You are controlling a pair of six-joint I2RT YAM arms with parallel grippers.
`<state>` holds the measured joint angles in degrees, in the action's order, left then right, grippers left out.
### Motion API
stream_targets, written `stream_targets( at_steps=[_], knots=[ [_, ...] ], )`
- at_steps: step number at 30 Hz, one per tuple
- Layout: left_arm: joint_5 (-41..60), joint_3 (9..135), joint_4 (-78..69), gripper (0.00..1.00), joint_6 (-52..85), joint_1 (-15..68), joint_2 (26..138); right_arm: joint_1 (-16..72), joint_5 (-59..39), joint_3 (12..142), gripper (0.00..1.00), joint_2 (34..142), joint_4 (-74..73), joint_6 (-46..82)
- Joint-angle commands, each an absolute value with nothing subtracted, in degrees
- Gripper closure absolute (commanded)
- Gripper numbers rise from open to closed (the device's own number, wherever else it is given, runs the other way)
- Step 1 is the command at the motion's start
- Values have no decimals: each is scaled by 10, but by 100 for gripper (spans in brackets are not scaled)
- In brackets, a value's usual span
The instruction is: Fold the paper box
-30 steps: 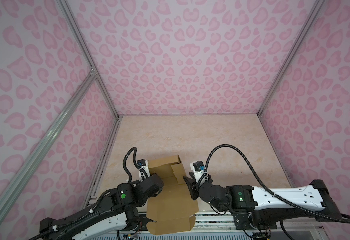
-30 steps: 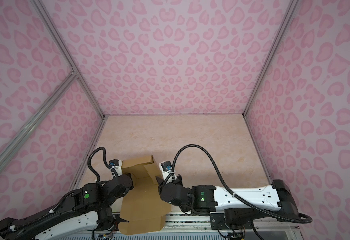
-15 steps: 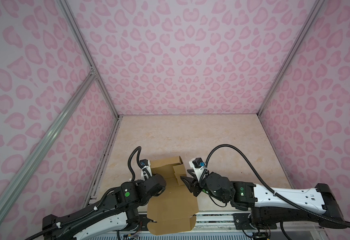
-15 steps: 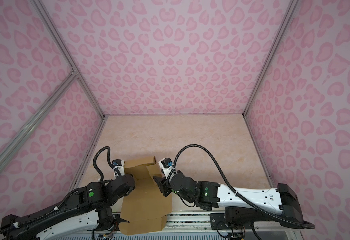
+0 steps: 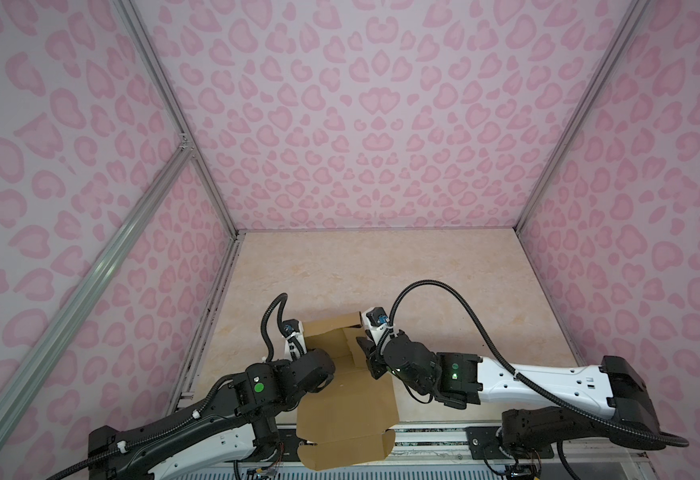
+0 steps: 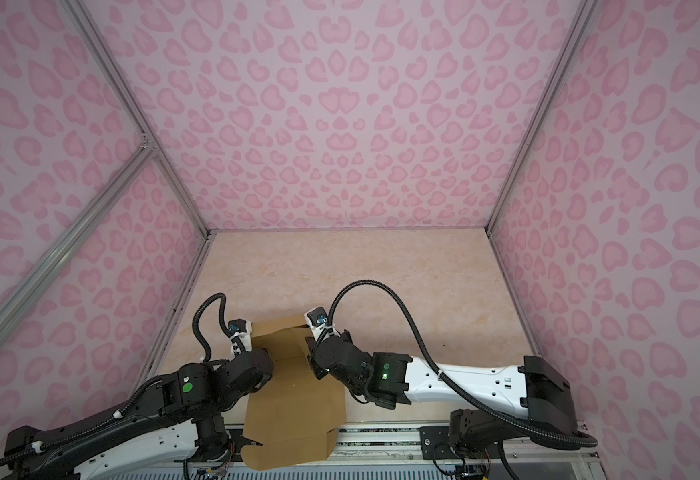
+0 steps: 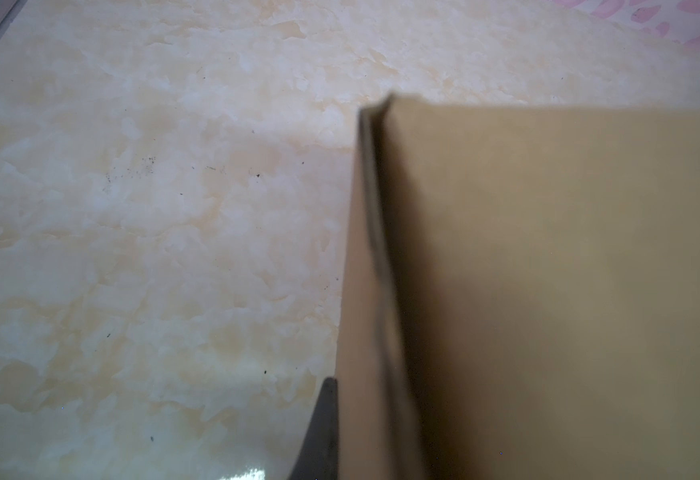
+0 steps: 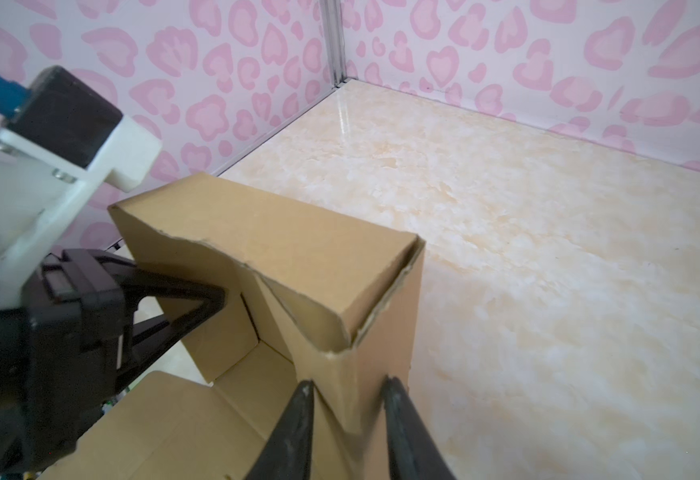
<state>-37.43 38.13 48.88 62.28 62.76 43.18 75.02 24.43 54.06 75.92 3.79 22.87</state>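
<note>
The paper box, a plain brown kraft cardboard die-cut piece only partly folded, lies at the near edge of the cream marbled desk, left of its middle, with its near end hanging over the metal rail at that edge. Its far end is raised into walls, and a flap folds over their top, as the right wrist view shows; the near part lies flat, with a notched flap at the near end in both top views.

The left gripper, black with triangular fingers, sits at the left wall of the raised part. Its jaws are closed, pinching that wall between them; in the left wrist view only one dark fingertip shows against the outer face of the cardboard.

The right gripper is at the right wall. Its two black fingers straddle a creased, bent tab of cardboard at the corner, one on each side; whether they press it or merely bracket it, I cannot tell.

Pink heart-patterned walls enclose the desk on three sides.
</note>
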Motion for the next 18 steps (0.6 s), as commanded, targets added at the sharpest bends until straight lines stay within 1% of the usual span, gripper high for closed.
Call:
stream_targets(
  at_steps=[1, 7, 12, 13, 14, 18],
  knots=[
    [-381, 382, 466, 96, 628, 631, 433, 751, 283, 553, 73, 775, 64, 221],
    [-385, 380, 459, 96, 629, 633, 432, 751, 301, 561, 83, 791, 74, 215],
    [-388, 385, 454, 96, 628, 635, 438, 752, 316, 569, 95, 800, 89, 211],
    [-389, 386, 452, 96, 628, 634, 440, 753, 325, 573, 99, 802, 96, 210],
    [-389, 386, 451, 96, 628, 634, 442, 754, 334, 580, 100, 806, 107, 210],
    [-390, 389, 450, 96, 633, 635, 453, 757, 377, 596, 100, 816, 151, 218]
  ],
)
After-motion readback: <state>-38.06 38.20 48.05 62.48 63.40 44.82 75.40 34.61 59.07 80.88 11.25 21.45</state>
